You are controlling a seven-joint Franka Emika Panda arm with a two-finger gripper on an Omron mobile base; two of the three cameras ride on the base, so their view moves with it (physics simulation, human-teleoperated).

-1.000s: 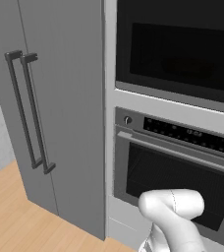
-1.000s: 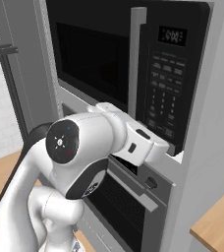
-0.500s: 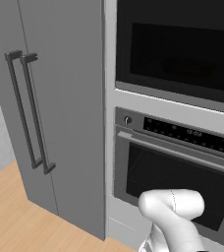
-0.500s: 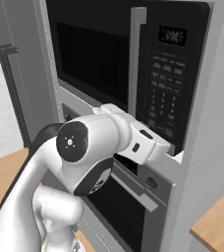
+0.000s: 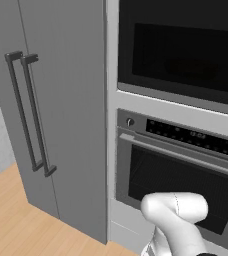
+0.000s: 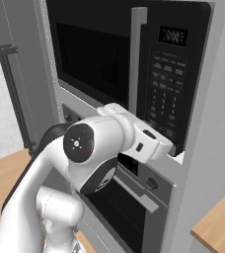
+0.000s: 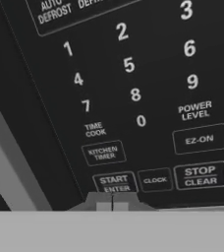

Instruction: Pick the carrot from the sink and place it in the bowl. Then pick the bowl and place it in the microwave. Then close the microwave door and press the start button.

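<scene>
Kitchen wall: microwave (image 6: 134,74) door shut; gripper (image 7: 112,203) fingers together, just below START button (image 7: 114,182).

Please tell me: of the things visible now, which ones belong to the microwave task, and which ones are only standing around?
Belonging to the task:
microwave
microwave door, shut
START/ENTER button
gripper, fingertips together just below that button

Only standing around:
oven under the microwave
refrigerator with two long handles
wooden floor

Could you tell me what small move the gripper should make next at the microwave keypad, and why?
Probably a short push straight ahead: in the hand view the gripper sits just below the START/ENTER button, and the microwave door already looks closed.
</scene>
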